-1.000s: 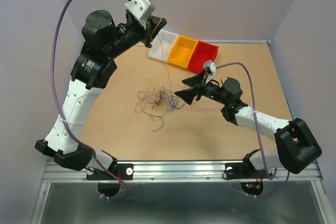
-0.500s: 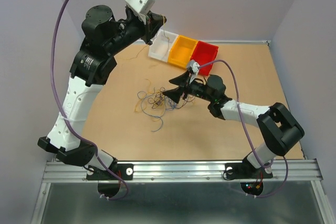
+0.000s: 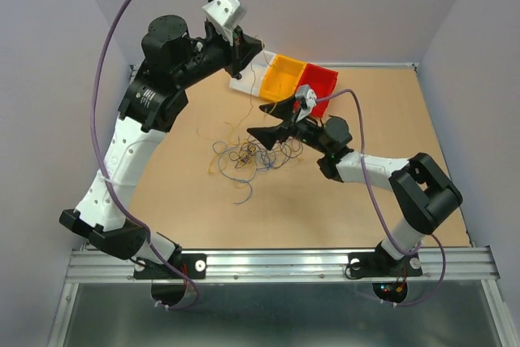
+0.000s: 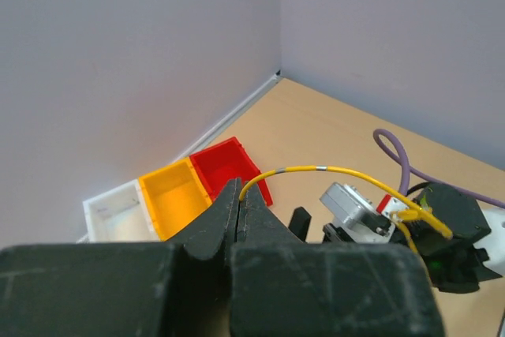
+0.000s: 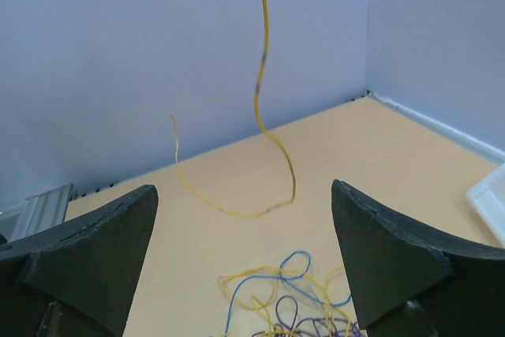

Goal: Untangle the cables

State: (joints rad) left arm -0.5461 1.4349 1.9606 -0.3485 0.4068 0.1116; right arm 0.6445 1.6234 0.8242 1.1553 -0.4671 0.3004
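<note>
I judge these wires weigh next to nothing. They are thin, soft and springy, and each keeps its curl, so they will snag on one another and drag neighbours along if I pull fast. Pads may slide off such fine insulation. I would pinch near a free end or an outer loop, never in the knotted middle, and draw slowly upward.

The heap of thin, curly blue, dark purple and yellow wires [image 3: 250, 154] lies about the middle of the light wooden table [image 3: 390, 119], well away from every edge. One long, thin yellow wire [image 4: 316, 169] is raised high over the far side of the table, near the row of white, orange and red plastic bins [image 3: 275, 88] at the far edge.

My left claw [image 4: 239, 199] is pressed together, with that yellow wire nipped at its very tips. The strand arcs away and hangs down, ending in a loose curl in front of my right claw [image 5: 243, 195]. I cannot tell whether that curl is clear of the heap. The right claw is spread wide, holds and touches nothing, and hovers well above the heap's far edge.
</note>
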